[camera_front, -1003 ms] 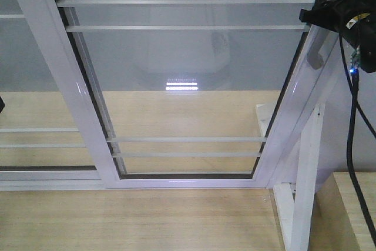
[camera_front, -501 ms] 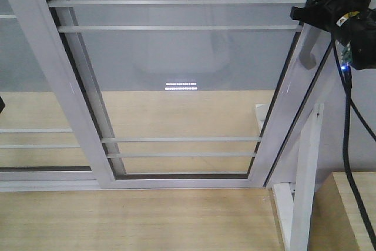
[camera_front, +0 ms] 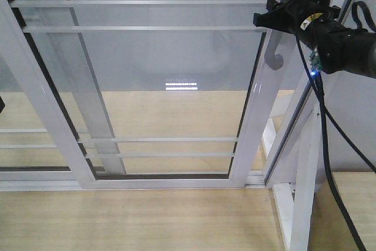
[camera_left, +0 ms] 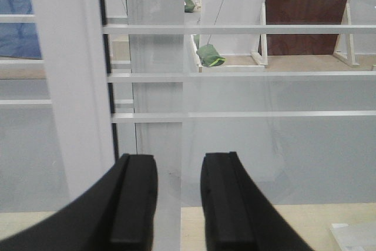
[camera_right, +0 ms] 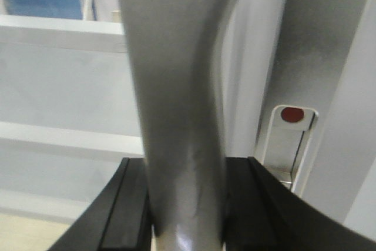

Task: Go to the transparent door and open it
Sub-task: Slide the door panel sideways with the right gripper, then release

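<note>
Operator: What has changed?
Technician: The door [camera_front: 158,104], centre frame, has slid left, and a gap shows at its right.
Operator: Grippers?
Technician: The right gripper [camera_right: 187,204] pinches the handle [camera_right: 176,86]. The left gripper [camera_left: 179,204] is spread, empty. Opening is under way.

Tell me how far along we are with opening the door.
Done: the robot is at the door, and the right gripper is shut on its handle. In hand: the slide, since a gap shows between the door's handle rail and the jamb to its right. Left: the rest of the travel, as the opening looks narrow. The left gripper is open and idle.
</note>
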